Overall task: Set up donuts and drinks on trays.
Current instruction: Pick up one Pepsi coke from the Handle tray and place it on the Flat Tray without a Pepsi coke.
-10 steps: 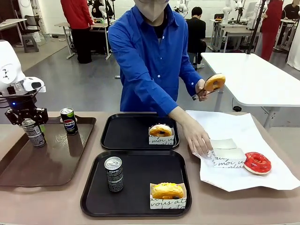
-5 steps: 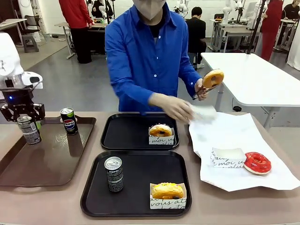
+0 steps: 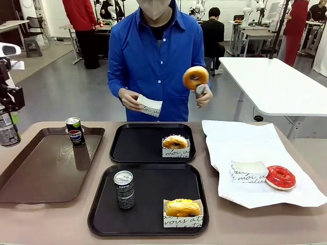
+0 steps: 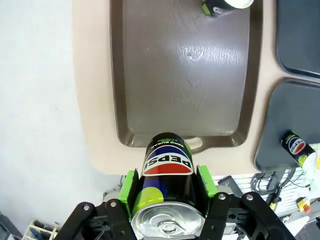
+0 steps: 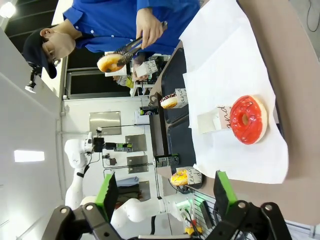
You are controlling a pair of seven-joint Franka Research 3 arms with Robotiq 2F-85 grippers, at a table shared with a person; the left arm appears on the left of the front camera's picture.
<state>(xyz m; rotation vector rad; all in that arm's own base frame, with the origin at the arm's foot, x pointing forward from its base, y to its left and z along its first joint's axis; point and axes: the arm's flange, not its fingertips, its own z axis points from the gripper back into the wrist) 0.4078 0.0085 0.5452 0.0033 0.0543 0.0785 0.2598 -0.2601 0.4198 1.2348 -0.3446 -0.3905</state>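
While the left gripper (image 4: 167, 192) clamps a can (image 4: 167, 162) aloft over the brown tray's (image 4: 180, 90) edge, the right gripper (image 5: 165, 192) stands empty, jaws apart. Near tray (image 3: 102, 214): second can (image 3: 124, 190), front donut (image 3: 182, 208). Far tray (image 3: 133, 145): rear donut (image 3: 174, 142) only. A careless set-down could knock the rear donut.

Black trays: two (image 3: 138, 145) (image 3: 153, 204). Brown tray (image 3: 41, 173): one. Donuts: four, one at near right corner of each black tray (image 3: 175, 141) (image 3: 182, 206), one red-glazed on white paper (image 3: 280, 177), one in tongs (image 3: 195, 77). Cans: three, one at near black tray's left edge (image 3: 124, 189), one by brown tray's far edge (image 3: 75, 131), third can (image 3: 7, 130) in left gripper (image 4: 168, 186) (off any tray). Paper sleeves: four (image 3: 176, 151) (image 3: 182, 220) (image 3: 248, 171) (image 3: 149, 107).
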